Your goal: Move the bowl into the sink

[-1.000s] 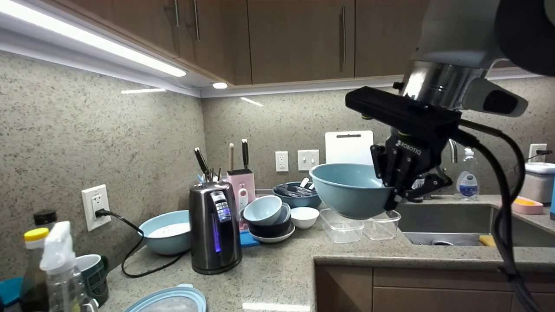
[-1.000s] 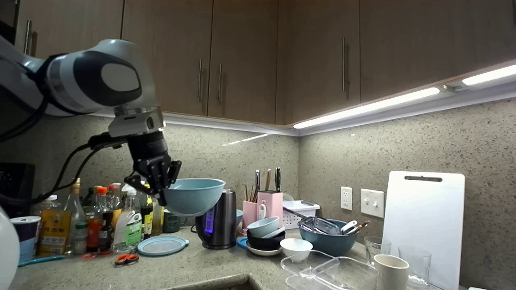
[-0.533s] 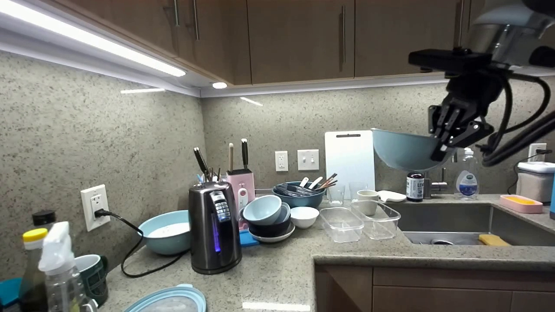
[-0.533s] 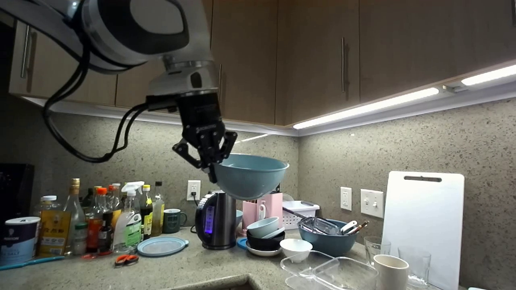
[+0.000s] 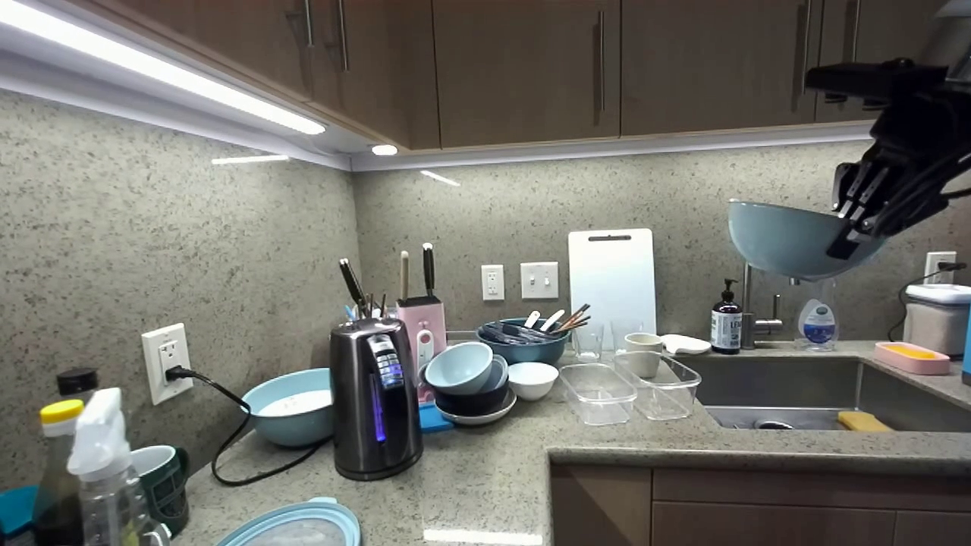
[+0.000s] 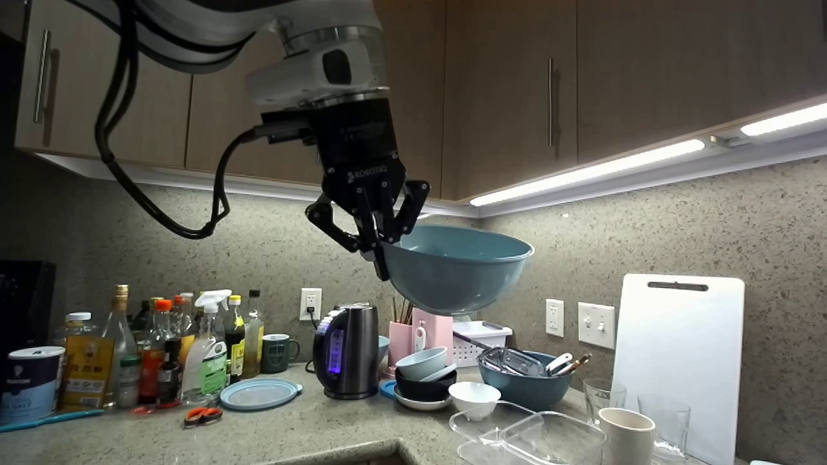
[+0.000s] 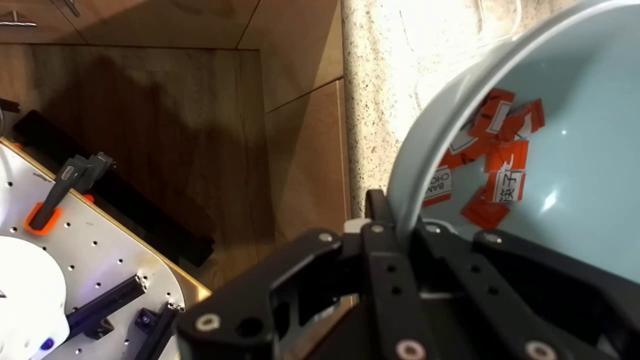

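Observation:
My gripper (image 6: 381,259) is shut on the near rim of a large light-blue bowl (image 6: 462,281) and holds it in the air. In an exterior view the bowl (image 5: 789,241) hangs well above the counter, over the back of the sink area. The gripper (image 5: 848,236) is at its right side there. In the wrist view the bowl rim (image 7: 425,165) runs between the fingers (image 7: 402,215). Several red wrapper pieces (image 7: 505,155) lie inside the bowl. The steel sink (image 5: 804,379) is below and right, with a yellow sponge (image 5: 863,421) in it.
A faucet (image 5: 749,326), dark soap bottle (image 5: 726,322) and clear soap bottle (image 5: 819,318) stand behind the sink. Clear containers (image 5: 599,394), stacked bowls (image 5: 463,371) and a kettle (image 5: 377,409) are left of it. Upper cabinets (image 5: 523,76) hang above.
The gripper has carried the bowl rightward and up in an exterior view, from over the clear containers to above the sink's back area. The grip on the rim stays.

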Controlling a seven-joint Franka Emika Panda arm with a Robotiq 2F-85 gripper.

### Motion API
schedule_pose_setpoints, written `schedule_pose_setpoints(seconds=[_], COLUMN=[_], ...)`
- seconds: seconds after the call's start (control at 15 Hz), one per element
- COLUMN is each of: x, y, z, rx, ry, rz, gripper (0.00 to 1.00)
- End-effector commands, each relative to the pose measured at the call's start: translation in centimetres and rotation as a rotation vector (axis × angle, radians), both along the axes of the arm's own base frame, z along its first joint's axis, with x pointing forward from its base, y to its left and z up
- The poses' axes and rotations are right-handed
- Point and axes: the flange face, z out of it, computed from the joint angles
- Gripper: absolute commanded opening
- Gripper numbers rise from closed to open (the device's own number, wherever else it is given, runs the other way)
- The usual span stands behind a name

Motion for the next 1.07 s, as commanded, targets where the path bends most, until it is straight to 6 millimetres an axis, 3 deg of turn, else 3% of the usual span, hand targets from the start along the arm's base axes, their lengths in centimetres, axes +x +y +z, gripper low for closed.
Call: schedule_pose_setpoints(seconds=[0.0, 0.07, 0.27, 0.67, 0.73, 1.0], x=[0.7, 2.5, 2.8, 7.1, 4.7, 7.2], y=[-2.2, -3.6, -8.8, -17.1, -15.0, -17.2], z=[0.6, 0.9, 3.1, 7.3, 6.3, 6.6], rx=[0.052, 0.075, 0.155, 0.288, 0.249, 0.260], ry=[0.006, -0.006, -0.040, -0.096, -0.092, -0.074], rz=[-0.028, -0.061, -0.122, -0.308, -0.247, -0.281], gripper=[0.03, 0.03, 0.04, 0.04, 0.06, 0.06])
